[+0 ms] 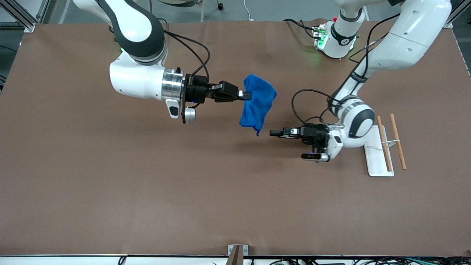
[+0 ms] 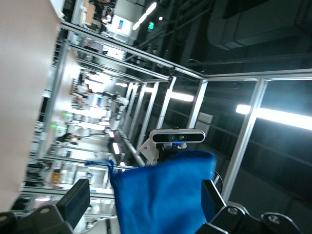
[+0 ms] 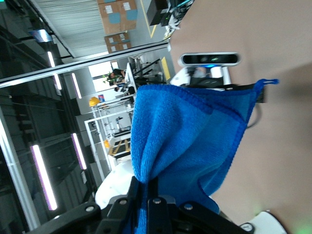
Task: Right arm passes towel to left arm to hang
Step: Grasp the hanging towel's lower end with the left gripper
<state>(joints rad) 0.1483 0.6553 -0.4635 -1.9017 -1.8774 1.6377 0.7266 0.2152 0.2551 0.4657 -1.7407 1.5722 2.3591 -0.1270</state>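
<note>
The right arm's gripper [image 1: 247, 95] is shut on the upper edge of the blue towel [image 1: 257, 105] and holds it in the air over the middle of the table. The towel hangs down bunched, with its loop corner lowest. In the right wrist view the right gripper [image 3: 152, 189] pinches the towel [image 3: 190, 136]. The left arm's gripper [image 1: 273, 132] is open and level beside the towel's lowest corner, a short gap from it. In the left wrist view the left gripper [image 2: 144, 201] is spread wide, and the towel [image 2: 161, 195] shows between its fingers [image 2: 74, 202].
A white rack base [image 1: 375, 162] with two wooden rods [image 1: 398, 141] stands toward the left arm's end of the table, beside the left arm's wrist. The brown table [image 1: 147, 184] spreads all around.
</note>
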